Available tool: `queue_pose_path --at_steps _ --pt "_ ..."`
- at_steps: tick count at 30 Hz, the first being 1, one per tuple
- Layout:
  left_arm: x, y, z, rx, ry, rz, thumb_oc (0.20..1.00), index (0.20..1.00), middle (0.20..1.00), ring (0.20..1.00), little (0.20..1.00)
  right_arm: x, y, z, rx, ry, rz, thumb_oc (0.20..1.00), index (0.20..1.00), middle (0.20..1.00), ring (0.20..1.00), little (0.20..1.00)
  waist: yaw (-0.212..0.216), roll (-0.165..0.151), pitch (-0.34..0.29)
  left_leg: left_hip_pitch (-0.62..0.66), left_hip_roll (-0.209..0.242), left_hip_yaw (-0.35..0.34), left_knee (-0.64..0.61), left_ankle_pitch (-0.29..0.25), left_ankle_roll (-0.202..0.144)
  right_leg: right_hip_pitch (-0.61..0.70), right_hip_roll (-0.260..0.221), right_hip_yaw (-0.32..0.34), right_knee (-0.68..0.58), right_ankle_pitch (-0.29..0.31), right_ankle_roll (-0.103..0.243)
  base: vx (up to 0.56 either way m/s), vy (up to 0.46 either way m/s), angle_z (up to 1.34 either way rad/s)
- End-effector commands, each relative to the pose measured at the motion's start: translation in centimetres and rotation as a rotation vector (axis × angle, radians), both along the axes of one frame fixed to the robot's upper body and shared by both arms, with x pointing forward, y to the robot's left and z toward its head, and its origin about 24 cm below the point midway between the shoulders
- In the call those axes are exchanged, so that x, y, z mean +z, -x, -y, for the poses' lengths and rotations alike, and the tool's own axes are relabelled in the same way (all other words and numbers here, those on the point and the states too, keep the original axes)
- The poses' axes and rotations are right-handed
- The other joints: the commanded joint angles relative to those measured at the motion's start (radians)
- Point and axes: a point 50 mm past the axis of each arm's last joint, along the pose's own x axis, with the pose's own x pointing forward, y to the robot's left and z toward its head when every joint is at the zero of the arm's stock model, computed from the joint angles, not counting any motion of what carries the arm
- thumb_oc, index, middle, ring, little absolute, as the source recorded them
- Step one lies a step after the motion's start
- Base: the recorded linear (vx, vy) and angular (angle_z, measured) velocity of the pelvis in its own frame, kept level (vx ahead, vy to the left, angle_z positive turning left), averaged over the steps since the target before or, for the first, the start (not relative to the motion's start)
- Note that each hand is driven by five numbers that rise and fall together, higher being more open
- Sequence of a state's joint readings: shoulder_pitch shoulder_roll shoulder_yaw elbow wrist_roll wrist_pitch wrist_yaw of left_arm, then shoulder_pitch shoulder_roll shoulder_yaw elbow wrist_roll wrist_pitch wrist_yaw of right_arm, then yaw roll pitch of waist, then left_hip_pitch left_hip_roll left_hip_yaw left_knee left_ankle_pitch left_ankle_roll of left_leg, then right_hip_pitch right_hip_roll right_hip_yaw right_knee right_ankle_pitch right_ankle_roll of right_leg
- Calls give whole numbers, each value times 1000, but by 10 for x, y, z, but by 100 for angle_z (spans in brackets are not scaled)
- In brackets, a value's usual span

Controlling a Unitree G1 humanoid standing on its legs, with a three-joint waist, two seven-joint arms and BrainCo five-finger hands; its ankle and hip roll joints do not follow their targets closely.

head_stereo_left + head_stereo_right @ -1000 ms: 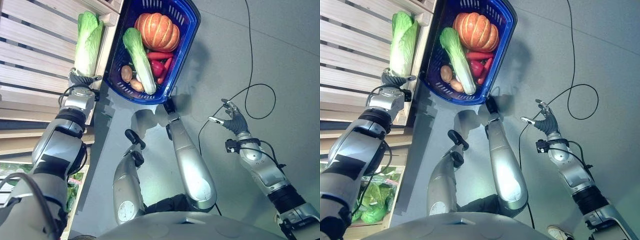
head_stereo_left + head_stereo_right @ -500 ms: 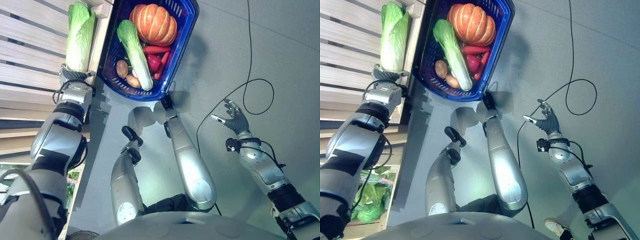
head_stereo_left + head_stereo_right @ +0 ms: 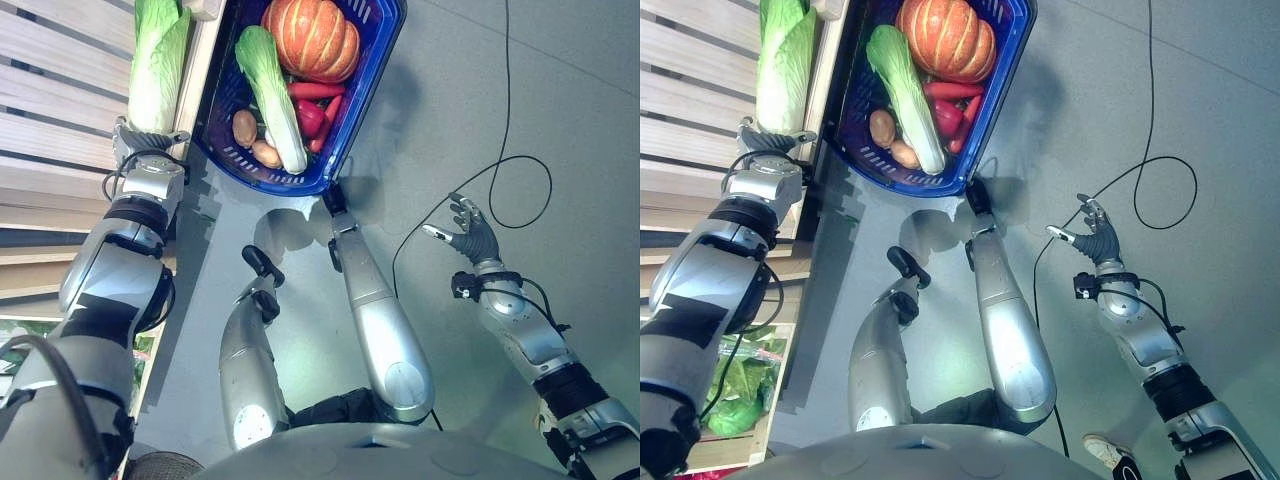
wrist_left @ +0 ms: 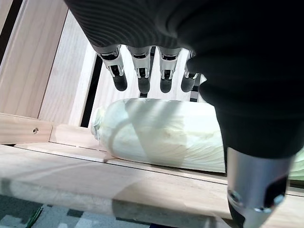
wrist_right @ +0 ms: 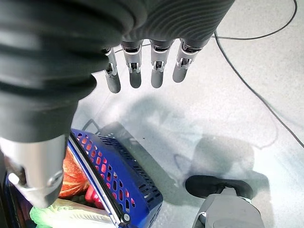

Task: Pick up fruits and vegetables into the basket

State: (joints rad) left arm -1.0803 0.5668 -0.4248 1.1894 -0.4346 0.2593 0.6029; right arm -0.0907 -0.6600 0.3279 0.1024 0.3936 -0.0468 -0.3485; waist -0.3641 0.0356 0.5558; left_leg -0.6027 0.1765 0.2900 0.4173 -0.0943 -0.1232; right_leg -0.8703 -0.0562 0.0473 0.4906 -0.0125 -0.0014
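In the left eye view, the left hand (image 3: 140, 140) sat at the stem end of a long, pale green napa cabbage (image 3: 152, 62) that lay on a slatted wooden shelf (image 3: 60, 130). Just beside that hand stood a blue plastic basket (image 3: 370, 75) with perforated walls, holding a ribbed orange pumpkin (image 3: 310, 38), a second leafy cabbage (image 3: 268, 95), smooth red peppers (image 3: 312, 110) and two brown potatoes (image 3: 254, 140). The right hand (image 3: 470, 232) hovered well apart over the grey floor (image 3: 560, 120), fingers spread and relaxed, holding nothing.

In the left wrist view, the left hand's fingers (image 4: 142, 71) were straight and released just above the cabbage's white, wrinkled base (image 4: 161, 135), behind a pale wooden rail (image 4: 95, 180).

In the right wrist view, the right hand's fingers (image 5: 142, 71) hung straight over the floor, the basket's latticed corner (image 5: 118, 185) beneath its thumb side.
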Motion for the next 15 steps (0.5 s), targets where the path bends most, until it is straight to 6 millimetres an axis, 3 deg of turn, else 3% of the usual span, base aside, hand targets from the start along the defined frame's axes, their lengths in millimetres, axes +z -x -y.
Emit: queue_pose_path --at_steps 1,7,15 --pt "-21 16 -28 50 79 -10 1000 1000 1000 1000 1000 -7 5 -4 -17 -47 0 1000 1000 1000 1000 1000 -17 -58 -36 -102 -12 13 86 -57 51 -8 12 -1 37 -105 43 0 0 0" --pt "-19 6 -6 -163 176 138 1000 1000 1000 1000 1000 -7 8 -4 -21 -40 2 1000 1000 1000 1000 1000 -10 -52 -36 -101 -17 13 83 -58 55 -7 10 -3 38 -104 46 -1 23 3" --pt "-22 7 -6 -148 282 177 1000 1000 1000 1000 1000 -10 8 -6 -25 -67 -4 1000 1000 1000 1000 1000 3 -59 -36 -104 -18 5 84 -57 61 -2 2 -18 31 -97 48 -11 -13 3"
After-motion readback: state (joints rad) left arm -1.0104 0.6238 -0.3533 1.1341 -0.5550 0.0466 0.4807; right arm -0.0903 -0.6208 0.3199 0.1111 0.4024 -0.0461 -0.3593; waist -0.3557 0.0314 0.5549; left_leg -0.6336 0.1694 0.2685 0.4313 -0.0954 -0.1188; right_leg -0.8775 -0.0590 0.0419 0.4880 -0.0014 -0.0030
